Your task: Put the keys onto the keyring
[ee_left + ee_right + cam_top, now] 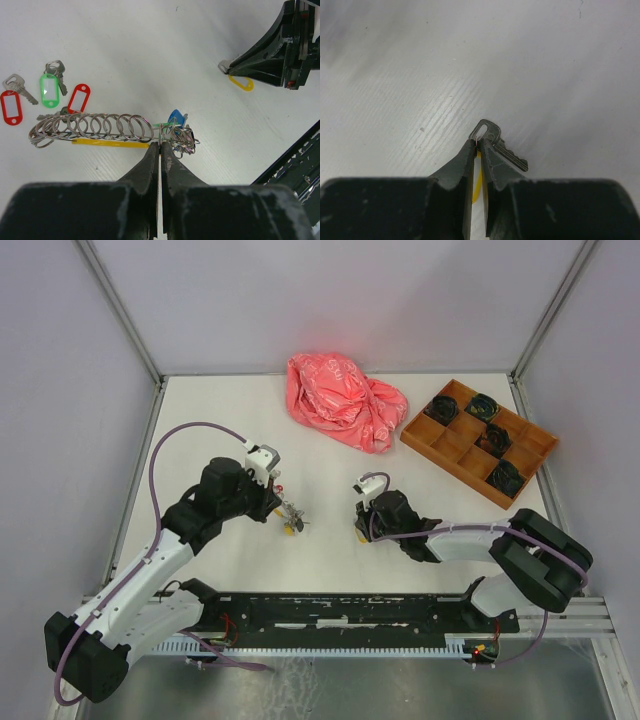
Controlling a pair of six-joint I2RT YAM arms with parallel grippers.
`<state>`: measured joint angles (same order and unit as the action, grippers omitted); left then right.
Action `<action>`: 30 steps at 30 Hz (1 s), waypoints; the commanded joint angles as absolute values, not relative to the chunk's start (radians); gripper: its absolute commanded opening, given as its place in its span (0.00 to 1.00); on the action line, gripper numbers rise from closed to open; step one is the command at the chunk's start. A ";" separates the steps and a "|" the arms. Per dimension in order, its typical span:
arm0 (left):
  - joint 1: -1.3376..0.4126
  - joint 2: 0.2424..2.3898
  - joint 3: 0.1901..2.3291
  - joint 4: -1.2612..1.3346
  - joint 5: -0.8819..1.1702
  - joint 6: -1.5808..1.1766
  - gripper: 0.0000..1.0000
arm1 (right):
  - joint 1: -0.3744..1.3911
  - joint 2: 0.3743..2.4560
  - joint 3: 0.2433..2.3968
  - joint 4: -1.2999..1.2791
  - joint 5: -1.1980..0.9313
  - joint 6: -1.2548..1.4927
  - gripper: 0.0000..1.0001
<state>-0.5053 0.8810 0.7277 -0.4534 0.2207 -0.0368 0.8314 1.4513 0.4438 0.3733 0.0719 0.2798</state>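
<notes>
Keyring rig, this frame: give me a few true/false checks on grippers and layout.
1. The left gripper is shut on the keyring. True.
2. The right gripper hangs open, holding nothing. False: it pinches the yellow-tagged key.
3. A green-tagged key lies loose between two red tags. True.
4. The pink bag sits inside the wooden tray. False: it lies on the table, left of the tray in the top view.

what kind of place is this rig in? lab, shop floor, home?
Likely a robot lab cell: white table boxed in by plain panels, left arm and right arm on a rail, staged props (pink bag, divided tray).
</notes>
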 commanded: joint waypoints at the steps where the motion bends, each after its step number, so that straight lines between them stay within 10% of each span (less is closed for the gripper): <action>1: -0.500 0.876 0.739 -0.385 0.250 -0.038 0.03 | 0.836 1.450 0.477 0.385 0.073 0.273 0.17; 30: -0.500 0.859 0.733 -0.361 0.251 -0.037 0.03 | 0.848 1.360 0.506 0.257 0.033 0.228 0.01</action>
